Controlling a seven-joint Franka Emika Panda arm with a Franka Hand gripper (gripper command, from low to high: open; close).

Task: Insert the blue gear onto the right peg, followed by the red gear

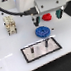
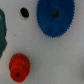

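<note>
The arm (image 1: 28,1) has a white, smooth, rounded housing. Black cables (image 1: 12,12) run along it, one looping from the housing to the wrist block. The wrist block (image 1: 48,5) is a light grey rectangular body with flat faces and a darker band along its lower edge. Below the block, the gripper (image 1: 37,21) carries two short black fingers (image 1: 35,21). Screws and markings cannot be resolved. The wrist view shows none of the arm's body.
</note>
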